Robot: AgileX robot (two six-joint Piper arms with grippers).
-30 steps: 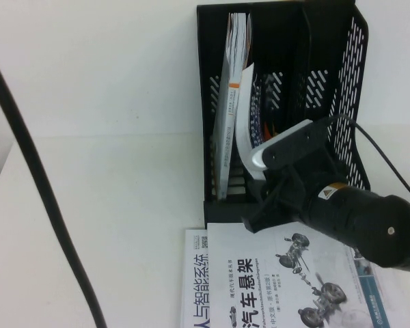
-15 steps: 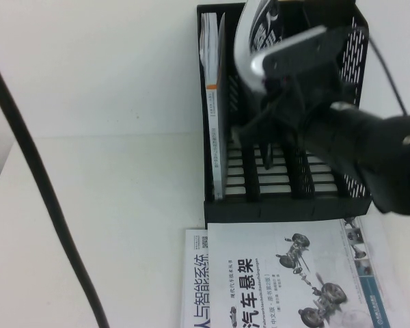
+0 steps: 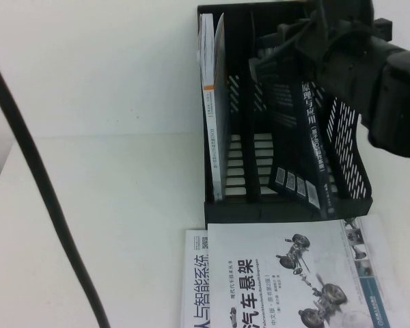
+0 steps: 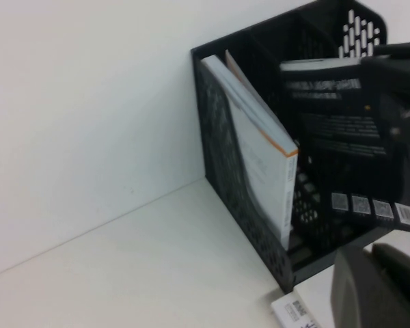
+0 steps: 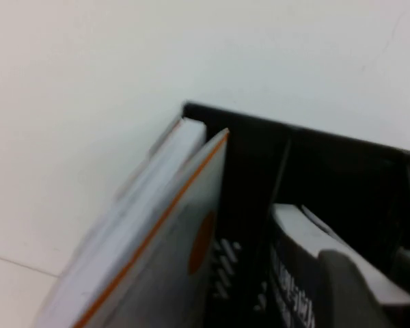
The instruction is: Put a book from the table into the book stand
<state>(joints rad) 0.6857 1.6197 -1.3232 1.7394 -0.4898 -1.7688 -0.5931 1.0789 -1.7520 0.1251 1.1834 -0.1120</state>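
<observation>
The right gripper [image 3: 297, 41] is hanging over the far upper part of the book stand [image 3: 352, 160], clamped on the top edge of the book [image 3: 307, 137] — the dark navy paperback is standing upright inside the rack, directly below the gripper, in the right-hand part of the stand, though which slot exactly is hard to tell. Its white-lettered spine is facing the camera in the high view, leaning a bit, with a row of small white code squares near its bottom end sitting low by the ribbed base. Off to the gripper's left, in the leftmost slot, the white book with the orange-edged spine [image 3: 212, 109] is leaning against the stand's outer wall, apart from the navy one. Nearer the robot than the gripper, just in front of the stand, the white book with car-suspension drawings [image 3: 287, 273] is lying flat on the table [image 3: 109, 205]. The left gripper [image 4: 379, 283] is only poking into the corner of its own wrist view as a dark blob near the front of the rack.
</observation>
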